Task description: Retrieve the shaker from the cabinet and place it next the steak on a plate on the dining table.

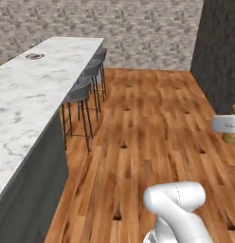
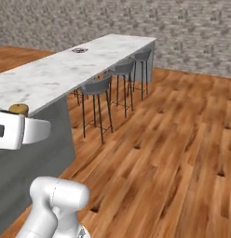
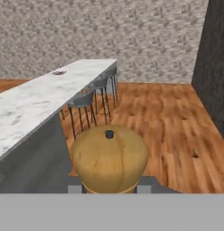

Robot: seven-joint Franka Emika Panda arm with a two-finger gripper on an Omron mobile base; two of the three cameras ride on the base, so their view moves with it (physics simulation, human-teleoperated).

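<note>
Claw: the claw (image 3: pixel 109 189) is clamped on the small golden-brown wooden shaker (image 3: pixel 109 159), one finger at each side of its base in the hand view.
Shaker: held upright, its rounded top with a small dark knob facing the hand camera; in the left base view its golden-brown body (image 1: pixel 232 137) shows behind the white hand at the right edge, in the right base view its top (image 2: pixel 18 109) peeks above the hand at the left edge.
Position of shaker: in the air over the wooden plank floor (image 1: pixel 152 128), beside the near end of the worktop, not touching it.
Worktop: long white marble-topped worktop with grey veins (image 1: pixel 39 90), running away to the left.
Plate: small round grey plate (image 1: pixel 34 56) far down the worktop, well apart from the shaker; something reddish lies on it, too small to make out.
Stools: round grey stools on thin dark legs (image 1: pixel 84 90) lined along the worktop's side.
Backdrop: grey brick wall (image 1: pixel 138 28).
</note>
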